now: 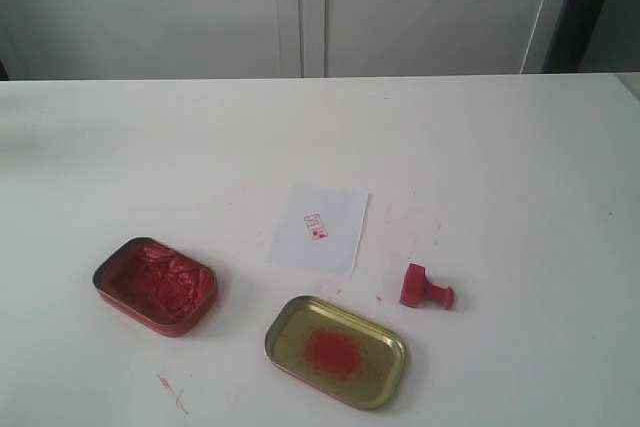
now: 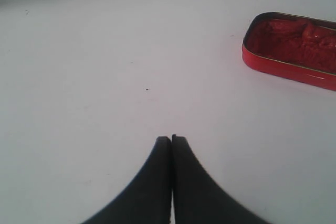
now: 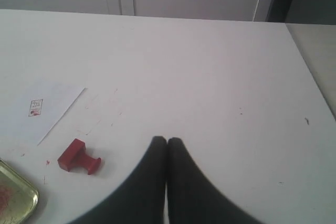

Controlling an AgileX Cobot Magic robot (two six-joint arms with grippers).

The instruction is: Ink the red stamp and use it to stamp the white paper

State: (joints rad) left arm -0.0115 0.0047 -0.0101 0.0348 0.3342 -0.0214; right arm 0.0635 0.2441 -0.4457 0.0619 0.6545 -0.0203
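We found red stamp [image 1: 426, 288] lying on its side on table [image 1: 520, 167], just right of white paper [image 1: 319, 229] (tiny red mark on it), near gold lid [image 1: 335, 351]. We saw left gripper [image 2: 171, 139] and right gripper [image 3: 167, 140] both pinched fully together, gripping nothing, clear of stamp.

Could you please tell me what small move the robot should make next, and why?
Probably open the right end effector and move it toward the stamp: its jaws are shut and empty, and the stamp lies tipped over on that arm's side.
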